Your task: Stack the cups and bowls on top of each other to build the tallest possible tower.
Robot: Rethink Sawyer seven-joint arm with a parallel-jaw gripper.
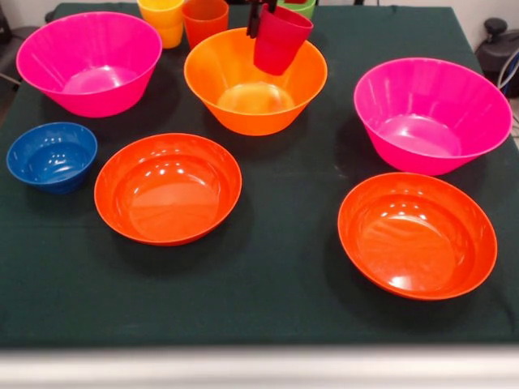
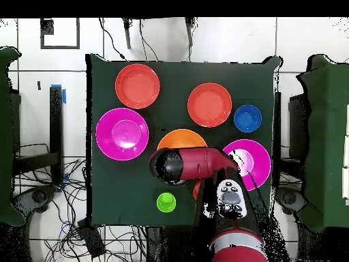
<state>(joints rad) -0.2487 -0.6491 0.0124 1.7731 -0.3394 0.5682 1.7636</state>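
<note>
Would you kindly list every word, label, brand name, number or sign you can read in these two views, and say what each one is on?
None: no readable text appears in either view.
The cups, including the red cup held by the gripper, and the bowls, such as the orange bowl and blue bowl, are plain and unmarked.
The arm bears no legible marking from above.

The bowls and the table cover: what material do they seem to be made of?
The bowls, such as the large orange bowl and the small blue bowl, look like glossy moulded plastic: bright uniform colour, sharp light reflections, thin rims. The table cover looks like dark green cloth, matte with no reflections; the exact fabric cannot be told.
</note>
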